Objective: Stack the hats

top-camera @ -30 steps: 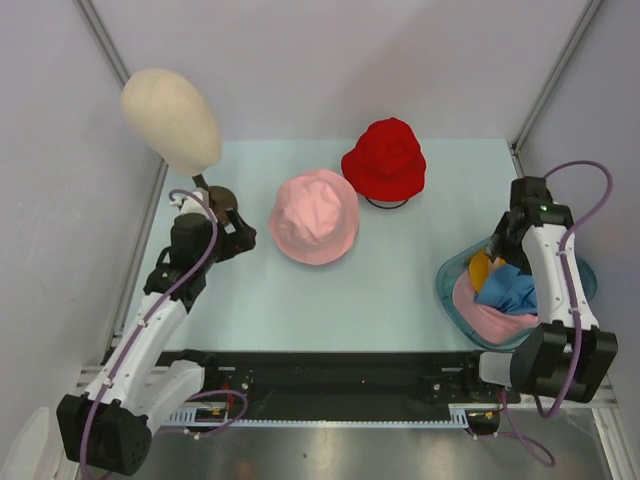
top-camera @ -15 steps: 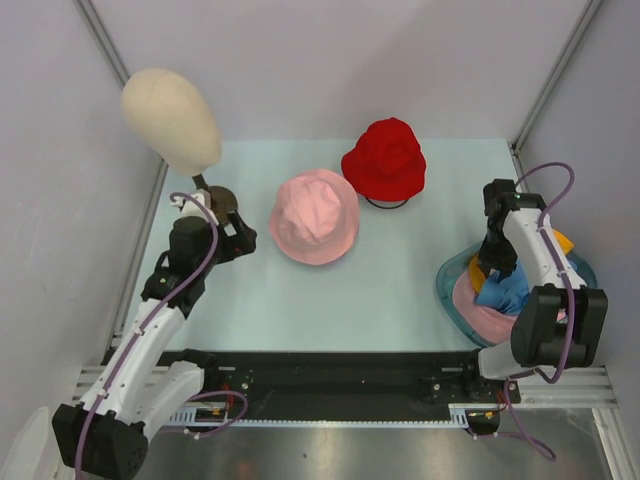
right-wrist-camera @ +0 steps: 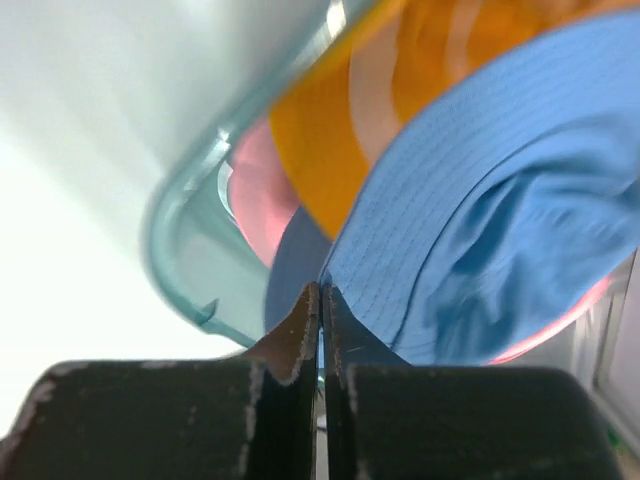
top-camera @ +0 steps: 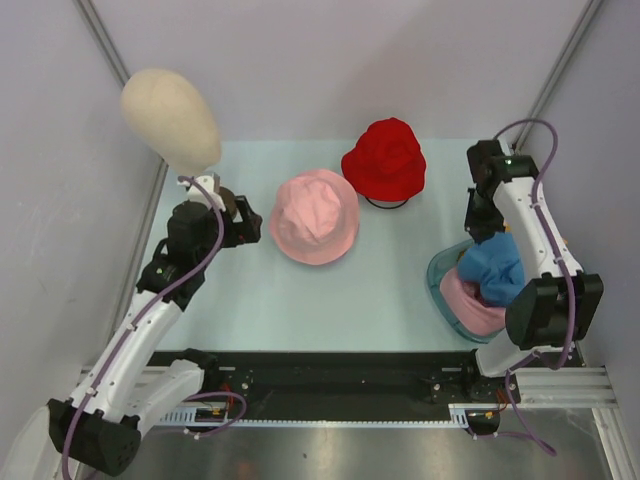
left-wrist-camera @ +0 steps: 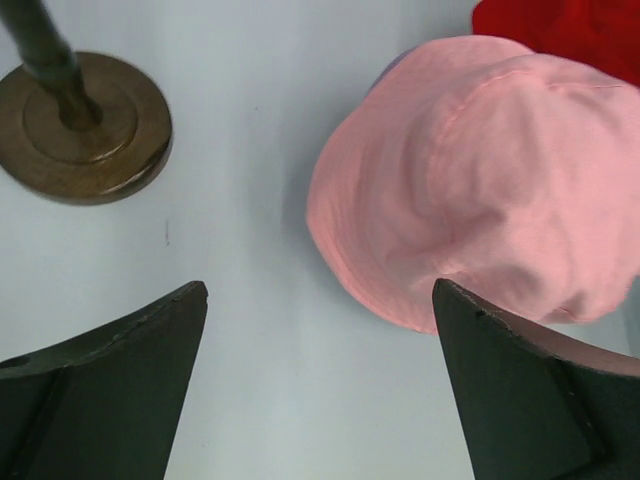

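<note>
My right gripper (right-wrist-camera: 321,290) is shut on the brim of the blue hat (right-wrist-camera: 500,200), which hangs over the teal tray (right-wrist-camera: 185,270). An orange hat (right-wrist-camera: 350,140) and a pink hat (right-wrist-camera: 255,185) lie under it in the tray. From above, the blue hat (top-camera: 495,265) drapes below the right gripper (top-camera: 480,228). A second pink hat (top-camera: 313,215) sits mid-table, with a red hat (top-camera: 384,158) behind it. My left gripper (left-wrist-camera: 318,290) stands open just left of this pink hat (left-wrist-camera: 480,180), touching nothing. A lilac sliver (left-wrist-camera: 383,72) peeks from under that hat's edge.
The beige mannequin head (top-camera: 170,120) stands at the back left on a dark round base (left-wrist-camera: 85,130), close to my left gripper (top-camera: 246,218). The tray (top-camera: 440,285) sits near the table's right edge. Walls and frame posts close in both sides.
The right gripper closed on the blue hat's brim and rose away from the tray toward the back, pulling the hat up. The left gripper rose a little beside the mid-table pink hat.
</note>
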Robot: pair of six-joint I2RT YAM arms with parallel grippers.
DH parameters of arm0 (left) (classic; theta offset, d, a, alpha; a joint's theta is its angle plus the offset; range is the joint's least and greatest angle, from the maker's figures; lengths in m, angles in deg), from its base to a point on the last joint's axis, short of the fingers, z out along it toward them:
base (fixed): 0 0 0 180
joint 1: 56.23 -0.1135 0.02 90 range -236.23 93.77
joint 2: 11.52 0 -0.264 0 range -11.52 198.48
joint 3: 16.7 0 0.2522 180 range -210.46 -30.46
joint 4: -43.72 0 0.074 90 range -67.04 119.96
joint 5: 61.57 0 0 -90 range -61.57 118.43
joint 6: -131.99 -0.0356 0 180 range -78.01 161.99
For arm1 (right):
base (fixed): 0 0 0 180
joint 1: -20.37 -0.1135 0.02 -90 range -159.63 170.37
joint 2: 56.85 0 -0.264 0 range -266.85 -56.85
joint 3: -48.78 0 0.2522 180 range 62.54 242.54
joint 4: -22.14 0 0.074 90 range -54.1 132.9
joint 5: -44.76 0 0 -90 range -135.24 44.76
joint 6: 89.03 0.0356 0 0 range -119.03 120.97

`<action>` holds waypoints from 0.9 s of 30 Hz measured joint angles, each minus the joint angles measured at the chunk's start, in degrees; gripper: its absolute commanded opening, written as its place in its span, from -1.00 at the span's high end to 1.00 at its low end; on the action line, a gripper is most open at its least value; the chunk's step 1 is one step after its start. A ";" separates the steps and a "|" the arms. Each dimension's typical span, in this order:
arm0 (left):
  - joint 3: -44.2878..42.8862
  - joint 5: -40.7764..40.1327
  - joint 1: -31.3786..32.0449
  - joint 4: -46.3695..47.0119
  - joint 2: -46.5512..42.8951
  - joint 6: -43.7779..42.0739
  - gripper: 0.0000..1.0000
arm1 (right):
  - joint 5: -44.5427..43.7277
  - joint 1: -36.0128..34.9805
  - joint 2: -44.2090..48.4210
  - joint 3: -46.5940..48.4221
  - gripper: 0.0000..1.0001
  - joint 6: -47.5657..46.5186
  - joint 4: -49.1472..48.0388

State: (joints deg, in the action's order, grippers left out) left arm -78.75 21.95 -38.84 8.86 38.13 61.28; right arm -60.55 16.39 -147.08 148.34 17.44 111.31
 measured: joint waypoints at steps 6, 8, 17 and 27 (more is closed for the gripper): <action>-9.14 1.05 4.70 0.81 6.47 -3.10 -0.98 | -0.55 -2.89 1.33 20.00 1.00 -1.57 0.81; -11.21 2.97 5.51 1.31 8.57 -3.32 -0.98 | -0.52 -4.13 2.73 24.41 1.00 -1.79 0.59; -18.78 19.45 10.51 8.41 18.34 -1.70 -0.97 | -0.15 -7.23 6.91 28.33 1.00 -1.79 0.92; -23.85 27.89 17.84 11.65 24.35 -1.14 -0.98 | 0.17 -7.72 6.95 33.68 1.00 -1.44 3.28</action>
State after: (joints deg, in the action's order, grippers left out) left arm -102.60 49.84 -21.00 20.51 62.48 60.15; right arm -60.37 8.67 -140.13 182.02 15.99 114.59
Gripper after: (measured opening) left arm 0.986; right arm 0.010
